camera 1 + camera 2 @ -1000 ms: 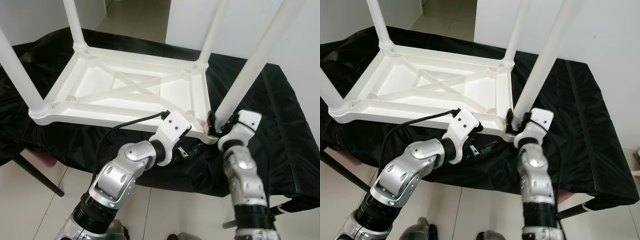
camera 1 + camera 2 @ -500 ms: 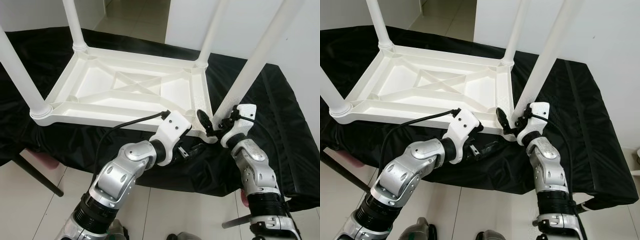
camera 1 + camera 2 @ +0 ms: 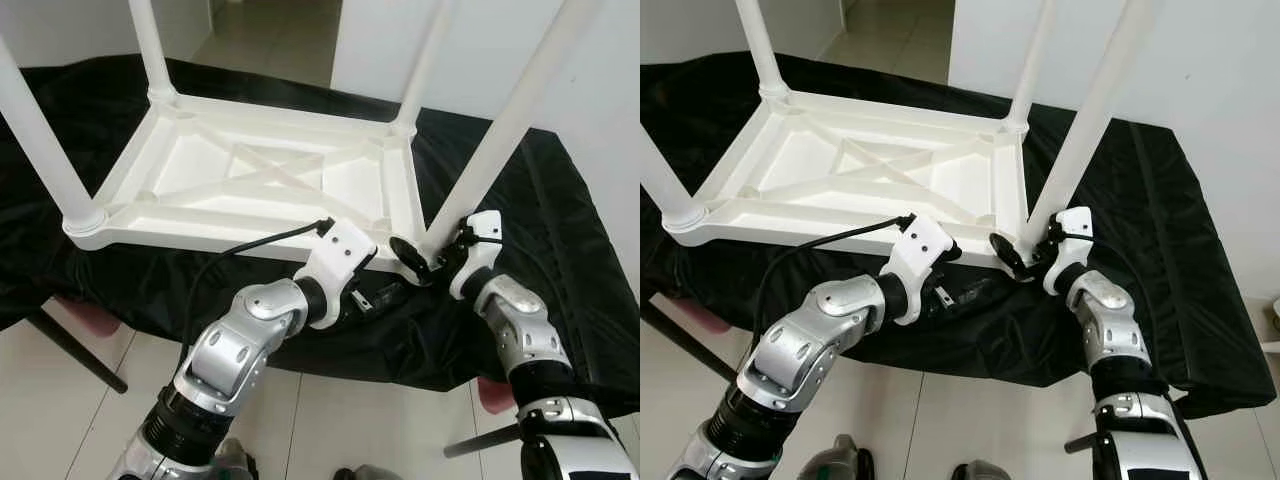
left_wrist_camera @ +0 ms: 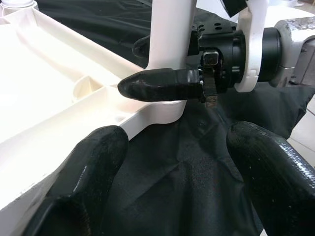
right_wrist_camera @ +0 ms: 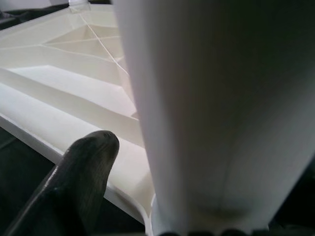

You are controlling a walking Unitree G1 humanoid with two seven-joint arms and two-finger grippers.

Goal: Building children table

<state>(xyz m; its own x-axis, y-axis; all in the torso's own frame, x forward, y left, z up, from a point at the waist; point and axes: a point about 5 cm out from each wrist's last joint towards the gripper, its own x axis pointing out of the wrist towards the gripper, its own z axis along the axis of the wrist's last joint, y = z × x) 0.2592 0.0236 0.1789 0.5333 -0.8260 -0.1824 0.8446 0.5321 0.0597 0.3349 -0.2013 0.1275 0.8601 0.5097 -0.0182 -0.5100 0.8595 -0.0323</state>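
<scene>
The white plastic children's table [image 3: 230, 222] lies upside down on a black cloth, its legs pointing up. My right gripper [image 3: 424, 251] is at the base of the near right leg [image 3: 490, 150], open, one finger [image 4: 162, 83] in front of the leg and the other behind it. A gap separates that finger [image 5: 83, 167] from the leg [image 5: 216, 108]. My left gripper [image 4: 174, 142] hangs open just below the table's near edge beside that corner, over bare cloth, holding nothing.
The black cloth [image 3: 560, 230] covers a low platform that ends close in front of me at the tiled floor [image 3: 130, 380]. A white wall [image 3: 620, 110] stands at the right, a doorway behind. Pink objects [image 3: 85, 315] and a dark strut [image 3: 70, 350] lie under the platform.
My right gripper has let go of the near right leg's base and opened. Its forearm has swung out to the right. The left arm has hardly moved.
</scene>
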